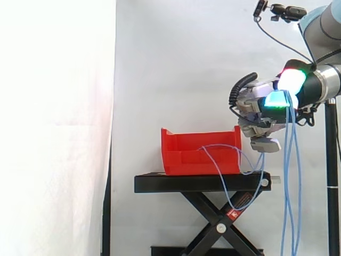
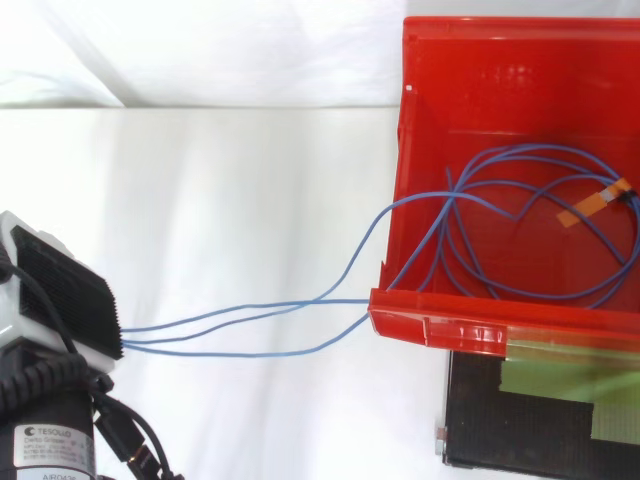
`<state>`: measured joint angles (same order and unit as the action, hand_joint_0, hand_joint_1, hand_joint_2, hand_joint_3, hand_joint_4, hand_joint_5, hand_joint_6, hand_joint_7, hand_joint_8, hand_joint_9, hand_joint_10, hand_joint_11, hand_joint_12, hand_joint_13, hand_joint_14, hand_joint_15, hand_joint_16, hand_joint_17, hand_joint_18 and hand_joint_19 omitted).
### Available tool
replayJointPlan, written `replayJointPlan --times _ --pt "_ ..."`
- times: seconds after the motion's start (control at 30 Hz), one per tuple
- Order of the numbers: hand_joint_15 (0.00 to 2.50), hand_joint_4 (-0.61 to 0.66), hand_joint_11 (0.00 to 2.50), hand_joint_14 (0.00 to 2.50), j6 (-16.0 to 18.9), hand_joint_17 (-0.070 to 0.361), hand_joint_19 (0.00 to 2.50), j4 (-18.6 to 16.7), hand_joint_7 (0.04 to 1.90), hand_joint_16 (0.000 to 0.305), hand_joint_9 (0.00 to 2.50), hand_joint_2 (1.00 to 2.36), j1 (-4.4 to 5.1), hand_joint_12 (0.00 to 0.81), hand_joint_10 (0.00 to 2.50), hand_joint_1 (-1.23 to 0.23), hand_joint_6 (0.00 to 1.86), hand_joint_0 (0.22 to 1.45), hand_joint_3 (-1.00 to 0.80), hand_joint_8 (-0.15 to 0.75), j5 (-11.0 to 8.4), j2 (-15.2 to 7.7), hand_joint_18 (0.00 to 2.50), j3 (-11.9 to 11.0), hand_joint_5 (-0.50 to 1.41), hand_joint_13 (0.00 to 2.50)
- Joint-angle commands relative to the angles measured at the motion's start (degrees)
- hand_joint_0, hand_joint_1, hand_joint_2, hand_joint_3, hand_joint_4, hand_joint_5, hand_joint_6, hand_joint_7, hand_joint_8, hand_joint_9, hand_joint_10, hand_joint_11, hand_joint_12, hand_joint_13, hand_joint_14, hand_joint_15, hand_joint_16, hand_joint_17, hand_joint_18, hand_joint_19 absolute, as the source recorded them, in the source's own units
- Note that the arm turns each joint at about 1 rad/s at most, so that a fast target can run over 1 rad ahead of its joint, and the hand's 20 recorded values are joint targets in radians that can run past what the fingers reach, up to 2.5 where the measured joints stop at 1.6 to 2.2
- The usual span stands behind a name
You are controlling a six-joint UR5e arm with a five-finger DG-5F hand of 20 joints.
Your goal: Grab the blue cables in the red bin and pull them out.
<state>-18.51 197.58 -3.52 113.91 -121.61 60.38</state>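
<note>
A red bin (image 1: 186, 146) stands on a black stand (image 1: 202, 183). Thin blue cables (image 2: 520, 200) lie coiled inside the bin (image 2: 440, 325), and an orange tape tag (image 2: 595, 205) sits on one of them. Several strands leave over the bin's low front wall and run across to my hand (image 2: 60, 295). In the side view my hand (image 1: 261, 104) hovers to the right of the bin and above its rim. Its fingers are curled round the blue cables (image 1: 289, 160), which hang in long loops far below the stand's top. The glowing lights on the gripper's body (image 1: 290, 82) sit just above the grasp.
The stand is a scissor lift with crossed legs (image 1: 218, 224) under its top. Green tape (image 2: 560, 385) marks the stand's top beside the bin. A small camera on a bracket (image 1: 282, 10) hangs above the arm. A white curtain forms the backdrop.
</note>
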Motion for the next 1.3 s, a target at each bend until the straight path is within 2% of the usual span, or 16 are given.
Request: replayJointPlan --times 0.0,0.3,0.47,0.6,1.0,1.27 --pt "0.87 0.07 1.40 2.30 -0.5 0.085 1.06 0.0 0.64 0.038 0.54 1.00 0.00 0.350 0.67 -0.77 0.86 0.92 -1.00 0.338 0.00 0.1 0.82 0.0 0.74 0.90" --pt "0.85 0.08 1.42 2.50 -1.6 0.084 1.08 0.0 0.64 0.037 0.60 1.00 0.00 0.347 0.63 -0.77 0.85 0.92 -1.00 0.331 0.00 0.0 0.83 0.0 0.74 0.87" --pt "0.83 0.07 1.40 2.50 -1.7 0.082 1.12 0.0 0.65 0.037 0.62 1.00 0.09 0.342 0.80 -0.78 0.84 0.91 -1.00 0.326 0.09 0.0 0.85 -0.1 0.75 0.86" --pt "0.84 0.07 1.38 2.50 -2.0 0.082 1.14 -0.1 0.65 0.036 0.63 1.00 0.09 0.342 0.84 -0.78 0.84 0.90 -1.00 0.322 0.09 0.1 0.85 0.0 0.76 0.86" --pt "0.88 0.08 1.40 2.50 -2.1 0.086 1.14 -0.1 0.65 0.038 0.66 1.00 0.44 0.353 0.80 -0.75 0.80 0.82 -1.00 0.320 0.09 0.0 0.85 -0.1 0.77 0.87" --pt "0.88 0.10 1.44 2.50 -2.1 0.093 1.16 -0.1 0.67 0.041 0.71 1.00 0.88 0.361 0.71 -0.68 0.73 0.77 -1.00 0.325 -0.17 0.1 0.85 0.0 0.78 0.88"
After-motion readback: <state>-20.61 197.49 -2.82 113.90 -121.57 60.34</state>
